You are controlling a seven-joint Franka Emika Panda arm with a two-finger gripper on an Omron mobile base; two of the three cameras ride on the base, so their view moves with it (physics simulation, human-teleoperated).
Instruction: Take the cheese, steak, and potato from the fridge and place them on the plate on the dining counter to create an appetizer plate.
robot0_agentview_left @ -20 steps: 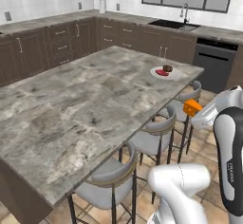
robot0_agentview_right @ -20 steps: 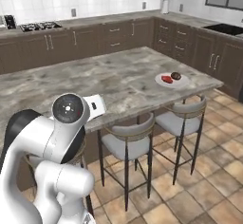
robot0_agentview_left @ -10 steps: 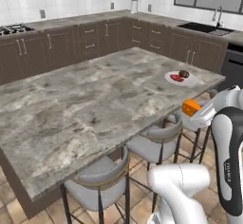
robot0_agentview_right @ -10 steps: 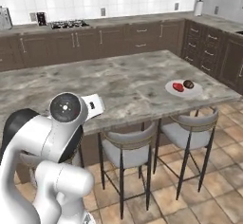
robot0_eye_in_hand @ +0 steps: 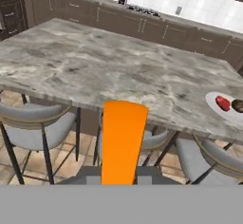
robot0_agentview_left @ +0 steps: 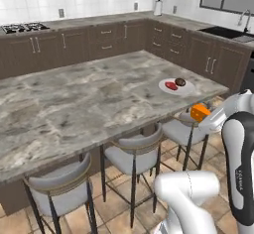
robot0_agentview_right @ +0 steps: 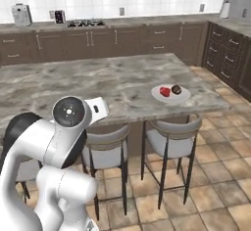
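The tool (robot0_eye_in_hand: pixel 121 178) is clamped on the cheese (robot0_eye_in_hand: pixel 122 140), an orange wedge held out over the stools (robot0_agentview_left: pixel 186 129), short of the table (robot0_agentview_left: pixel 89 99) edge. On the table's far corner, well apart from the tool, the white plate (robot0_agentview_right: pixel 159 96) carries the red steak (robot0_agentview_right: pixel 165 91) and the dark potato (robot0_agentview_right: pixel 176 89), side by side.

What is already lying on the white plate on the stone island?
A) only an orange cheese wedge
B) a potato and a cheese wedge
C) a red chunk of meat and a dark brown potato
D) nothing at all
C: the plate carries the red steak beside the brown potato, while the orange cheese sits in the gripper.
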